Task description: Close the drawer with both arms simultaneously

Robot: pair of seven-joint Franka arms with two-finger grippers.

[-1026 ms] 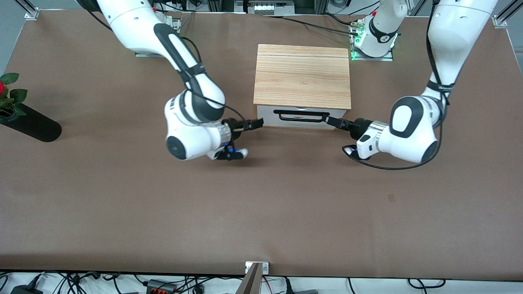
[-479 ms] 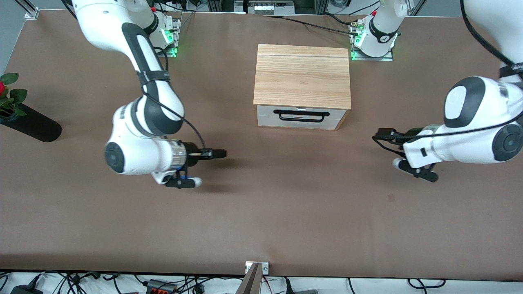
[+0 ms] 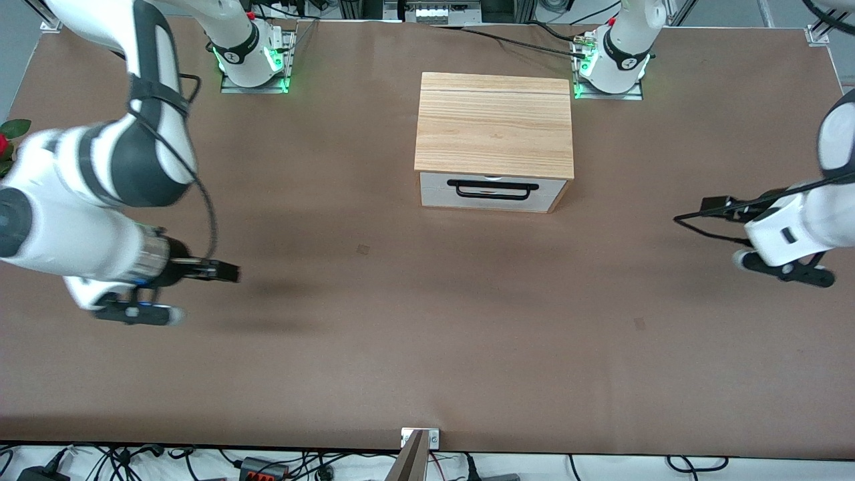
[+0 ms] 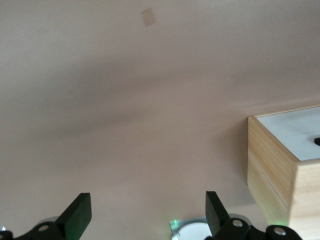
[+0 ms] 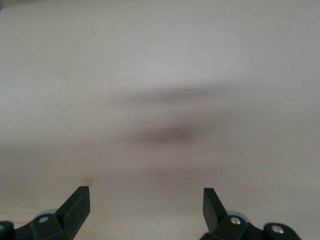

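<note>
Hovering over bare table (drawer [image 3: 493,192] shut), left jaws [image 3: 715,204] and right jaws [image 3: 227,271] wide open, empty

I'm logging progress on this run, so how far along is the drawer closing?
It looks done: the drawer sits flush in the wooden box, with no interior showing. Nothing is in hand. The left end effector hangs open over the table toward its own end, and the right end effector likewise, both clear of the box. Nothing appears left.

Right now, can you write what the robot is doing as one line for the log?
drawer: shut in wooden box | left gripper: open, over table, away from box | right gripper: open, over table, away from box
</note>
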